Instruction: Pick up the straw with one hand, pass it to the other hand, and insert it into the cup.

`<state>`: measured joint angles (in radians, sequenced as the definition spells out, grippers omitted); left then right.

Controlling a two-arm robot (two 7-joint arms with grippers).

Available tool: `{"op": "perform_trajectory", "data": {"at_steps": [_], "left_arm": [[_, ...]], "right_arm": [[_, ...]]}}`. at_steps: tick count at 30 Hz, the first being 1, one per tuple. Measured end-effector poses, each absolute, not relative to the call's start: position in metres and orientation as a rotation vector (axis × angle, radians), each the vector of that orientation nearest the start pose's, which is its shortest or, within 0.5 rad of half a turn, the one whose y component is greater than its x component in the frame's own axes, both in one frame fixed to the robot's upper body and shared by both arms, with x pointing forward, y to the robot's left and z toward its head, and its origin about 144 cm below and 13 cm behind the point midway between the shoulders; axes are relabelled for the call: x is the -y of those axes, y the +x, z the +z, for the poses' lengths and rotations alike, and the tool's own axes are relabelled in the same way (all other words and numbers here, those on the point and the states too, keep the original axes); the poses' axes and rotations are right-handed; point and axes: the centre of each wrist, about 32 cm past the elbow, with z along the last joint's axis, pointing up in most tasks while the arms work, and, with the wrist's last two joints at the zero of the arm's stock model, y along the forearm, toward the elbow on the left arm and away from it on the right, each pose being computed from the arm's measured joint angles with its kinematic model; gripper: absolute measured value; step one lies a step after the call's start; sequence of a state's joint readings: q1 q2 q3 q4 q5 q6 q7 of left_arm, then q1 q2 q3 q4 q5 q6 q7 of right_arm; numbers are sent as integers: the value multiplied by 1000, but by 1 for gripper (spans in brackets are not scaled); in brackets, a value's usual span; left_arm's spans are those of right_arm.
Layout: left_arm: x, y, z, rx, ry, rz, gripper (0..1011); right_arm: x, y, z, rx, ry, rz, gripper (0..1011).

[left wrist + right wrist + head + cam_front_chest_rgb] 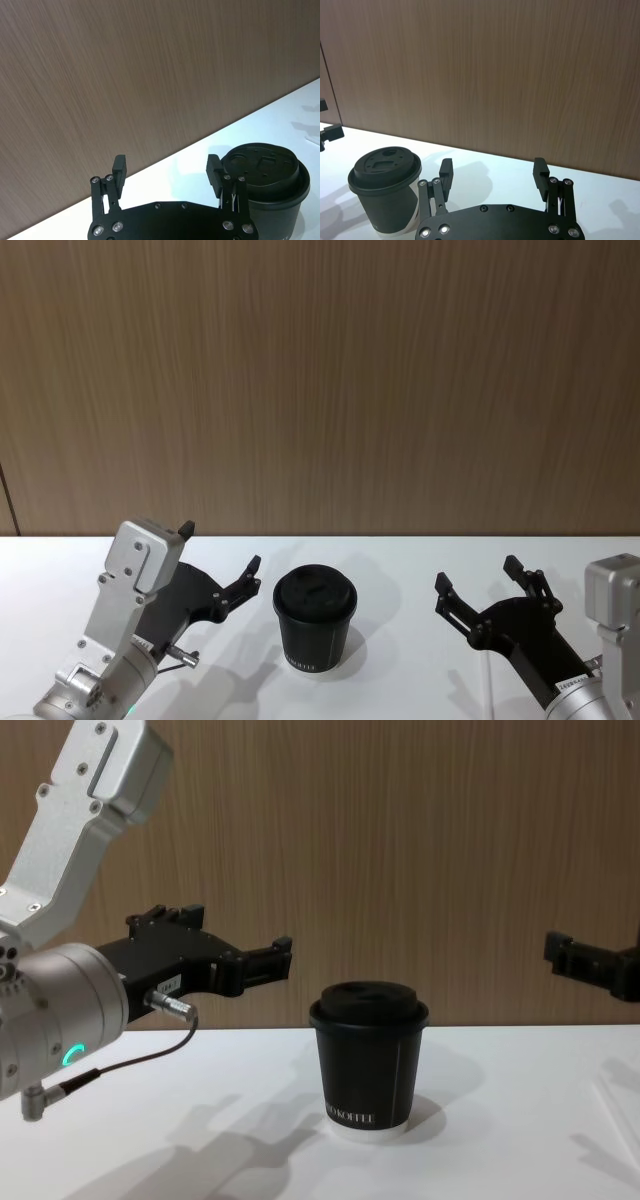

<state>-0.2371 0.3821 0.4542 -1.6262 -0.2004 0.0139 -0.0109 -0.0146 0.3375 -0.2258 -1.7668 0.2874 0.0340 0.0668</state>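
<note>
Since both jaws stand apart and empty, left gripper (221, 546) and right gripper (477, 573) flanking the cup (314, 620), I judge nothing done yet: the straw (487, 685), seemingly that faint line on the table (400, 660) beneath the right, awaits pickup, handover, insertion

**Tally of things in view**

One black paper coffee cup (315, 630), with one domed lid (314, 593). Two black grippers: one left gripper (220, 547), one right gripper (477, 574), two fingers (247, 573) apiece, four in all. One thin white straw (487, 680), faint on one white table (400, 565). One wood-panelled wall (320, 380).
</note>
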Motion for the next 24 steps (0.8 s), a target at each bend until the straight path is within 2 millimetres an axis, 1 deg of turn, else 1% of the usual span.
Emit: {"op": "perform_trajectory", "data": {"at_steps": [24], "left_arm": [[-198,492,1204,268,61,1124,1003]], "right_arm": [[237,443,1189,75,26,-1229,1001]]}}
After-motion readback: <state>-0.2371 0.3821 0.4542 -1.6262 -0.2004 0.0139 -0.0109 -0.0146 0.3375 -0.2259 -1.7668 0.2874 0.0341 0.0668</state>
